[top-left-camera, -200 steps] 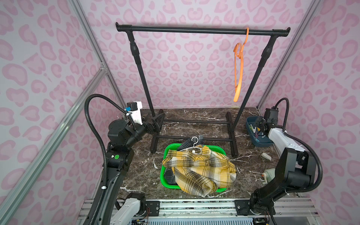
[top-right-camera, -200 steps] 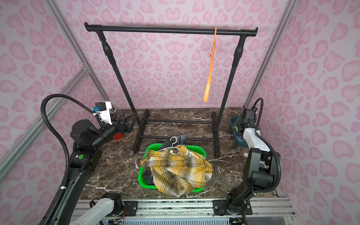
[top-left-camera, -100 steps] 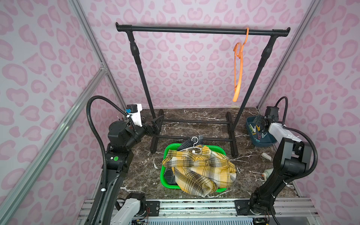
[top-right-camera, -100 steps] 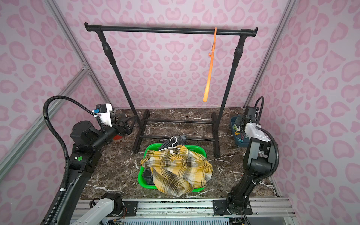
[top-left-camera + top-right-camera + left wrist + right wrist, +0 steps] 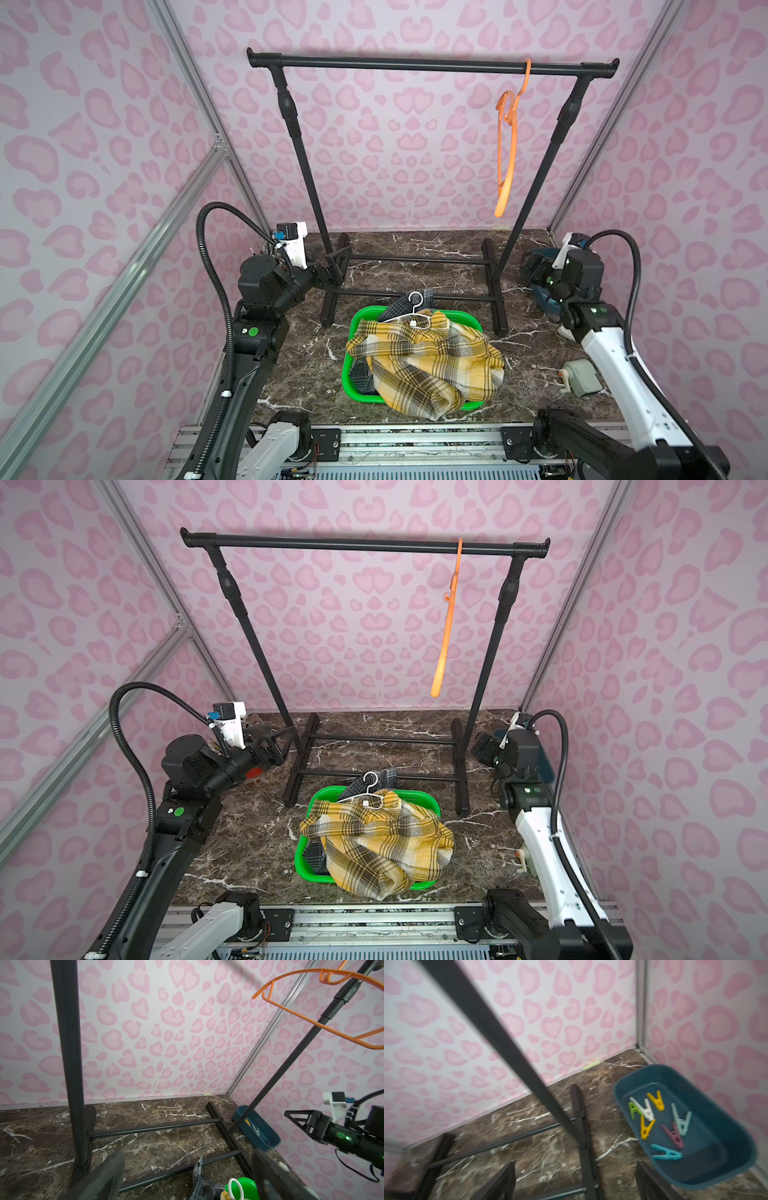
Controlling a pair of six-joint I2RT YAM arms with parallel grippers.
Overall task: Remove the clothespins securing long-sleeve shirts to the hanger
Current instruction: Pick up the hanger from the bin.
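Wrist views show clothespins in blue bin; top views don't.

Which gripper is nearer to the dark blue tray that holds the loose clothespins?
Right. The right gripper hangs close beside the tray. The left gripper is far off across the table, by the opposite post of the rack.
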